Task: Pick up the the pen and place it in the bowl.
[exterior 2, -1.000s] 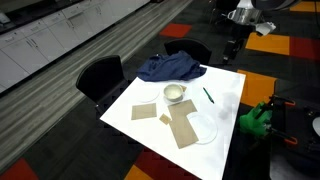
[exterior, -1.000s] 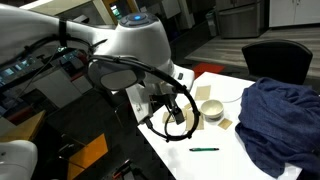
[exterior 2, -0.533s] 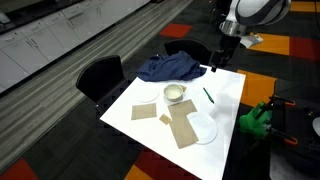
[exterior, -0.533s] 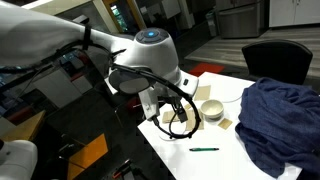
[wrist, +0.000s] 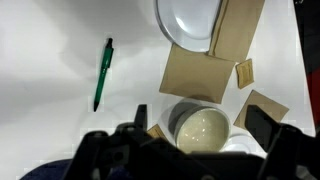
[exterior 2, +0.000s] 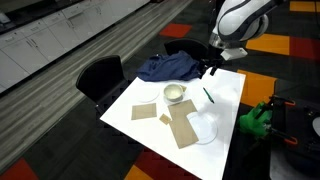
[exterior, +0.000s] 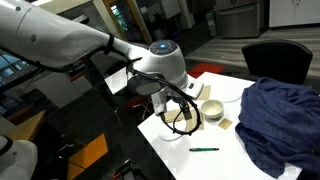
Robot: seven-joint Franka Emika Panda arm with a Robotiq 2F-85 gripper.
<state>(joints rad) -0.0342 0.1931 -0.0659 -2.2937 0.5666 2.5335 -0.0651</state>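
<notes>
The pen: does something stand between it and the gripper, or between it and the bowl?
Nothing visible does. The pen lies alone on the white table, the gripper hangs in open air above, and only bare surface separates the pen from the bowl.

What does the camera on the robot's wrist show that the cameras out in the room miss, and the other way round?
Only the wrist view: a top-down close-up, with the gripper, its dark fingers spread apart, at the bottom edge, and the bowl with its beige inside plain to see. Only the exterior views: the white arm itself, a black chair and orange-patched carpet. Both: the green pen lying on the white table apart from the bowl, the flat white dish and the brown card pieces.
</notes>
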